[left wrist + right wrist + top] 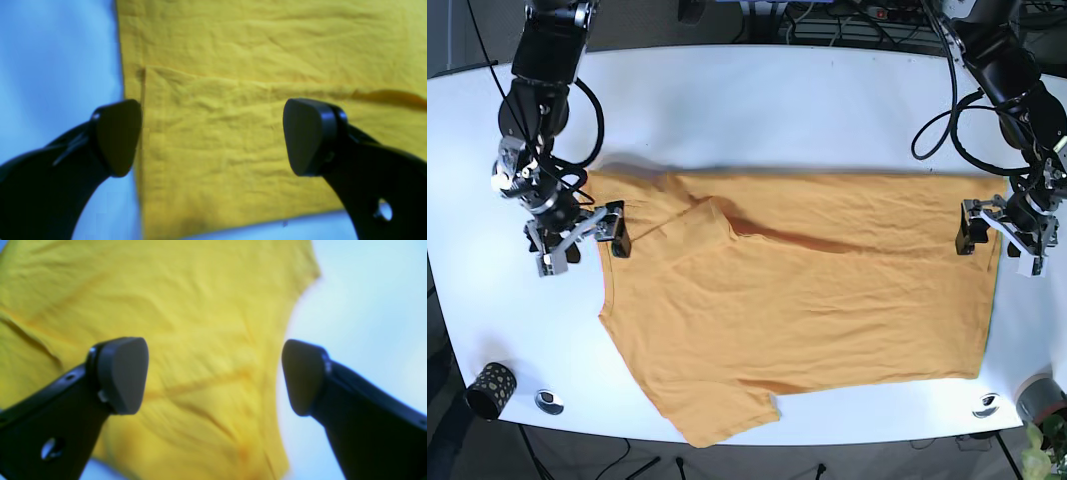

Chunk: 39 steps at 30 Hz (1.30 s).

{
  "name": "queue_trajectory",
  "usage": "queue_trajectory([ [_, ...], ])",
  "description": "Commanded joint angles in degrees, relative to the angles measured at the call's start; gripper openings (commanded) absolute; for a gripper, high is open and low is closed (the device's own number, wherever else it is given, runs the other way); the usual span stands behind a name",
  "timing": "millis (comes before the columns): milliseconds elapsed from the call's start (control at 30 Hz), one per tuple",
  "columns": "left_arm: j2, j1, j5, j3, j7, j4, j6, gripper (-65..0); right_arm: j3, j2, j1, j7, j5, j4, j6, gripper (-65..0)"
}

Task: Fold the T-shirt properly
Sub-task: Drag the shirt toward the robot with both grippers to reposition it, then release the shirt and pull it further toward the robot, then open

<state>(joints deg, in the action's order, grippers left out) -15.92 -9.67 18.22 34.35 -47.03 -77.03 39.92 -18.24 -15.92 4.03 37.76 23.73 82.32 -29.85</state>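
Observation:
A yellow T-shirt (807, 300) lies spread flat on the white table (757, 110), its upper edge folded over along a crease, one sleeve (727, 410) pointing to the front. My right gripper (585, 245) hovers open at the shirt's left end. In the right wrist view the cloth (206, 323) lies blurred under the open right gripper (213, 376). My left gripper (999, 240) stands open over the shirt's right edge. In the left wrist view the left gripper (213, 136) straddles the T-shirt (267, 50) near its fold line and side edge. Neither holds cloth.
A small patterned cup (489, 388) and a round metal piece (549, 401) sit at the front left. Another metal piece (985, 404) and a potted plant (1042, 420) are at the front right. Cables (847, 20) run along the back edge.

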Motion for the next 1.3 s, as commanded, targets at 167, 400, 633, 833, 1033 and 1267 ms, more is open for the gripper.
queue_trajectory([
  [167,-4.8,6.5,1.2,-0.7,8.5,-1.2,0.1,0.0,-5.0,-1.2,-6.8,-1.1,0.6,4.2,-0.70,-10.3],
  [400,-6.6,12.9,1.1,-3.4,17.4,-0.8,0.1,0.0,-7.2,-1.1,-10.8,-0.2,0.6,3.9,-0.79,-10.6],
  [633,-6.6,13.2,1.2,-3.3,18.1,4.5,0.1,0.0,-7.0,0.3,-11.5,-0.1,0.6,1.6,-0.88,-10.9],
  [833,-6.5,13.5,1.1,-3.7,21.0,5.7,0.1,0.0,-7.0,1.0,-11.3,-0.4,0.6,-0.9,-0.88,-13.0],
  [1033,-6.5,13.3,1.1,-3.4,21.0,6.1,0.1,-3.5,-6.9,2.6,-11.3,-0.4,0.5,-1.0,-0.88,-42.6],
  [1267,-6.7,11.6,1.1,-3.5,21.0,12.4,0.1,-13.1,-3.4,2.6,-11.3,-0.4,0.6,-1.0,-0.88,-56.4],
])
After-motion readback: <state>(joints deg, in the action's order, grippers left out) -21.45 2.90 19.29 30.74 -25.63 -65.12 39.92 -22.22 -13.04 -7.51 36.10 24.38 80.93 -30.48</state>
